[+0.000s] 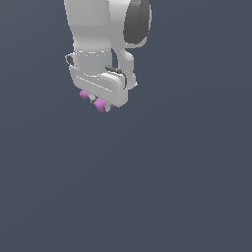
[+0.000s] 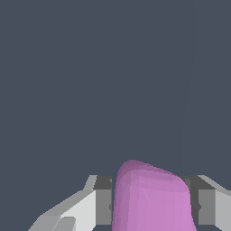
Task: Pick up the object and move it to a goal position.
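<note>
In the exterior view, the white robot arm [image 1: 106, 29] is cut off by the top edge, and its white gripper [image 1: 98, 102] hides most of the small pink-purple H-shaped block [image 1: 100, 104]; only rounded pink ends peek out below the hand. The fingertips are small but can be made out there. In the wrist view, the block [image 2: 151, 200] and both grey-and-white fingers [image 2: 103, 200] run off the bottom edge.
</note>
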Action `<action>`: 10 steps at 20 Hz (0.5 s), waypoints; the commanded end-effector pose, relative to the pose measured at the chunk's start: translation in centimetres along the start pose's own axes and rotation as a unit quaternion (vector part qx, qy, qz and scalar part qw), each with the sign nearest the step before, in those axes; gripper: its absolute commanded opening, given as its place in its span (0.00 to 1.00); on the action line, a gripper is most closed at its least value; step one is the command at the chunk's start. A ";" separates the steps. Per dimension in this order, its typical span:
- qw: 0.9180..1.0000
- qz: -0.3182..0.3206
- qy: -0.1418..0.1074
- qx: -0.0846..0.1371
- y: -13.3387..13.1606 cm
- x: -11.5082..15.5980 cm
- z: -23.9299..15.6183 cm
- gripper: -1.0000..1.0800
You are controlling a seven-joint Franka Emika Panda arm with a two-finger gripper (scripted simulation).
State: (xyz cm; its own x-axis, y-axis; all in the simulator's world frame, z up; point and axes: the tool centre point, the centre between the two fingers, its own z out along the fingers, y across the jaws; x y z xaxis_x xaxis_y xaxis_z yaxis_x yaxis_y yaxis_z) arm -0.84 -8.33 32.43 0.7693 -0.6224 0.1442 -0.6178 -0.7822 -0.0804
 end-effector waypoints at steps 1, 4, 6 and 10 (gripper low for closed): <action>1.000 0.000 0.000 0.000 1.2 -0.2 -2.9 0.00; 1.000 0.000 0.000 0.000 2.6 -0.4 -6.2 0.00; 1.000 0.000 0.000 -0.001 3.4 -0.6 -8.3 0.00; 1.000 0.000 0.001 -0.001 4.9 -0.7 -11.9 0.00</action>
State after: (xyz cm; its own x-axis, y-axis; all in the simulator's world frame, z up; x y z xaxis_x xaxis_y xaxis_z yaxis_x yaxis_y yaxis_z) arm -5.69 -11.04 42.42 0.7684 -0.6231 0.1461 -0.6186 -0.7816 -0.0799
